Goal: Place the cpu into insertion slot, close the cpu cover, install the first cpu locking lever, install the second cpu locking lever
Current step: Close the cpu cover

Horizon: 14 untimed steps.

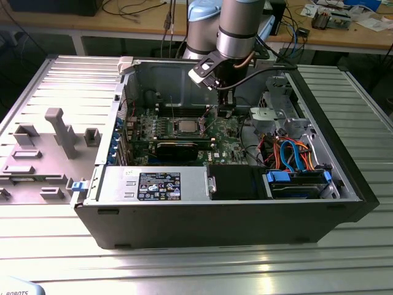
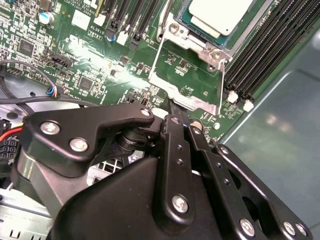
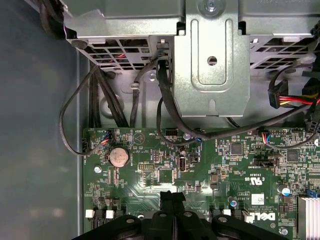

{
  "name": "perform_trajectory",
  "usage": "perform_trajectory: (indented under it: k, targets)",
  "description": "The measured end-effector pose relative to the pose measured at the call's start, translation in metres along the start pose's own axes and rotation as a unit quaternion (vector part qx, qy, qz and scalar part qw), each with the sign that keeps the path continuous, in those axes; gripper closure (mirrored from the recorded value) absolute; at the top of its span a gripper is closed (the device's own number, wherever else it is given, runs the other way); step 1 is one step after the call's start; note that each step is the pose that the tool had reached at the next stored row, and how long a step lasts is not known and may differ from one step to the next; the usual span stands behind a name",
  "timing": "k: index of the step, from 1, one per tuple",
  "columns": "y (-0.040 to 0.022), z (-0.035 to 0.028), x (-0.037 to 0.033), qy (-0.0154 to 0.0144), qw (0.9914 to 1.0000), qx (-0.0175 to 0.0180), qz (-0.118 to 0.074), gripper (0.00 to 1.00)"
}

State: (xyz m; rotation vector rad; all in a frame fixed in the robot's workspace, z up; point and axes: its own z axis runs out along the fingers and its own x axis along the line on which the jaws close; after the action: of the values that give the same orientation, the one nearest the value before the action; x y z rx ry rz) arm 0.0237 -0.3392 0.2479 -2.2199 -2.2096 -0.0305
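Cpu (image 2: 218, 12): seated in slot (image 2: 199, 43); cover (image 2: 185, 97) lies open just beside it.
Hand (image 2: 172, 111): fingers pressed together, tips at the cover's free edge.
Risk: tips may slip off the thin edge, so the cover drops crooked onto the cpu.

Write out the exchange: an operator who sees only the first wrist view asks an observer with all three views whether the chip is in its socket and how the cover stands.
Operator: Is the chip in its socket?
Observer: Yes. In the second wrist view the chip lies in the socket.
Operator: And the cover?
Observer: The cover is swung open, off the chip, with its far edge right by the gripper.
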Motion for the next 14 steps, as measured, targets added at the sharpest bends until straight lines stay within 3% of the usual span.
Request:
perform_trajectory:
  k: [9, 14]
  targets:
    - [-0.0005, 0.0000, 0.0000, 0.0000, 1.00000, 0.0001, 0.000, 0.89]
    - [-0.0028, 0.0001, 0.0000, 0.0002, 0.99999, 0.0034, 0.000, 0.89]
